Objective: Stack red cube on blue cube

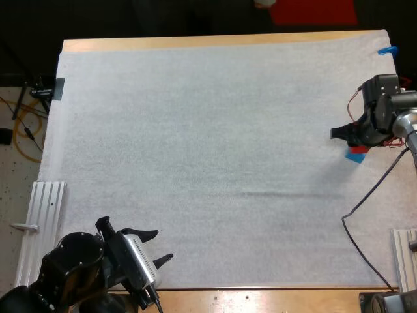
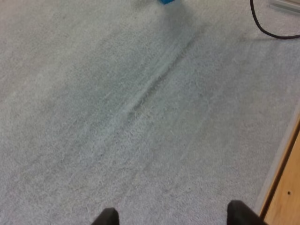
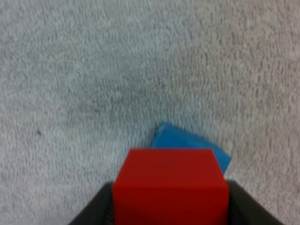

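Nearly done: right gripper [image 1: 348, 134] clamps red cube [image 3: 171, 187] over blue cube [image 3: 187, 140], not yet released. Left gripper [image 1: 163, 245] hangs with fingers apart.

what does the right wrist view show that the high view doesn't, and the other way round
Right wrist: the red cube clamped in the right tool, over the blue cube. High: the left tool, open at the near edge of the mat, and the wooden table. Both: right tool, blue cube, mat.
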`<state>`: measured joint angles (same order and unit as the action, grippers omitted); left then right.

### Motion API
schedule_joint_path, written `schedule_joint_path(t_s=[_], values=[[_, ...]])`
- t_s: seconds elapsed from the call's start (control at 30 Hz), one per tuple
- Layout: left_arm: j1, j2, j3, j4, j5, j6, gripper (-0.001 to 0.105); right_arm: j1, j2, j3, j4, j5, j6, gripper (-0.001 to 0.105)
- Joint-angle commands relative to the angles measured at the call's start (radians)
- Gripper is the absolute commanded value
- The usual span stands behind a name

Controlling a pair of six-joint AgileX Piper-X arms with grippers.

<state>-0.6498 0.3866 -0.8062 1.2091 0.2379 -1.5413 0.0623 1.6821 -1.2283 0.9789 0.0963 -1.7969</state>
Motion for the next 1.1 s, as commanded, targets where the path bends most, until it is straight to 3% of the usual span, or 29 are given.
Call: schedule_joint_path(t_s=[0.0, 0.83, 1.07], values=[[-0.004, 0.003, -0.001, -0.002, -0.003, -0.011, 0.047, -0.001, 0.001, -0.009, -0.007, -0.011, 0.007, 0.027], [-0.004, 0.003, -0.001, -0.002, -0.003, -0.011, 0.047, -0.001, 0.004, -0.009, -0.021, 0.032, 0.068, 0.027], [-0.004, 0.003, -0.001, -0.002, -0.003, -0.011, 0.047, -0.001, 0.004, -0.009, -0.020, 0.024, 0.068, 0.059]])
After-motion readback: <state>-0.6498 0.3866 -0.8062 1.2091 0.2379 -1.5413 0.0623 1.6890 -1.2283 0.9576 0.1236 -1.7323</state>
